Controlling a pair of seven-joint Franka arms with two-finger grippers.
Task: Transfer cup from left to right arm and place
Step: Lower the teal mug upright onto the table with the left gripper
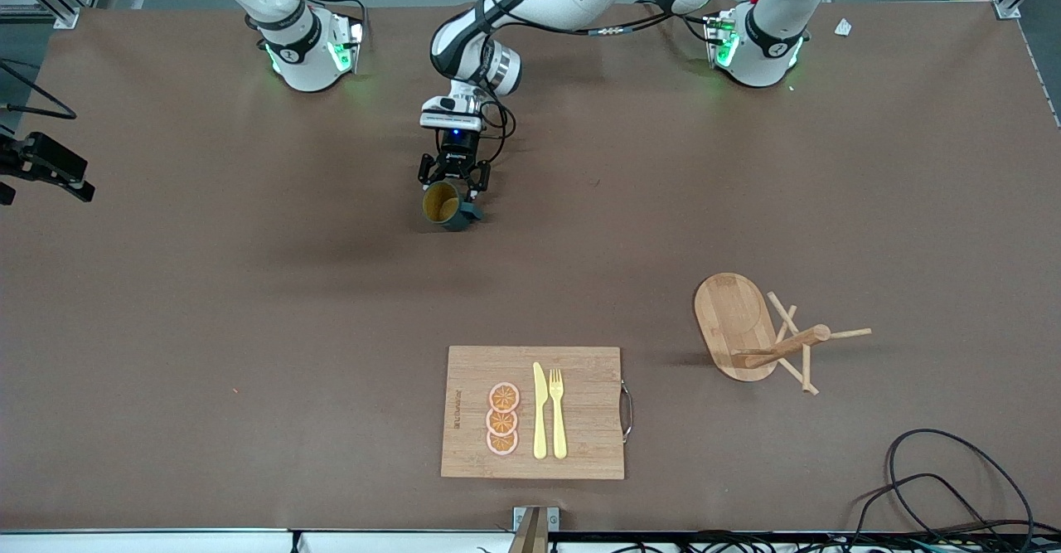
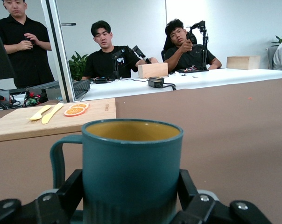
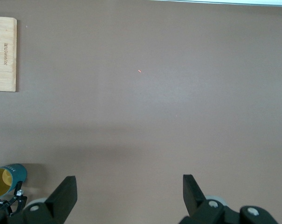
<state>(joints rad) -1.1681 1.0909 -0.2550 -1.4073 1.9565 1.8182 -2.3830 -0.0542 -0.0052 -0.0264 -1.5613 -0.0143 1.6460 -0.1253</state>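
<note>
- Over the bare brown table [image 1: 249,329], between the two robot bases and above the stretch of surface that lies farther from the front camera than the cutting board [image 1: 532,412], the left gripper [image 1: 452,181] holds the cup [image 1: 443,204] in the air.
- The cup sits between the two black fingers [image 2: 66,193], which press on its lower wall from both sides; its mouth is tipped toward the front camera, so the inside shows.
- In the left wrist view the cup [image 2: 131,172] fills the middle, its small handle [image 2: 59,158] sticking out past one finger.
- The cup is a smooth, round, dark teal cylinder with a mustard-yellow inside and a band of fine ridges near its base.
- The right gripper [image 3: 129,193] hangs spread wide and empty above the table toward the right arm's end, its fingers [image 3: 64,193] well apart; the cup [image 3: 8,179] shows at the edge of its wrist view.
- The cutting board is a flat rectangle of pale, grained bamboo with a thin metal handle on one short side; a line of burned-in writing runs along the other short side, too small to read.
- On the board lie three round orange slices [image 1: 502,419] in a row, touching, and beside them a yellow knife [image 1: 540,410] and a yellow fork [image 1: 557,413], side by side.
- Toward the left arm's end of the table a wooden peg stand [image 1: 767,333] stands upright, with an oval base and thin round pegs.
</note>
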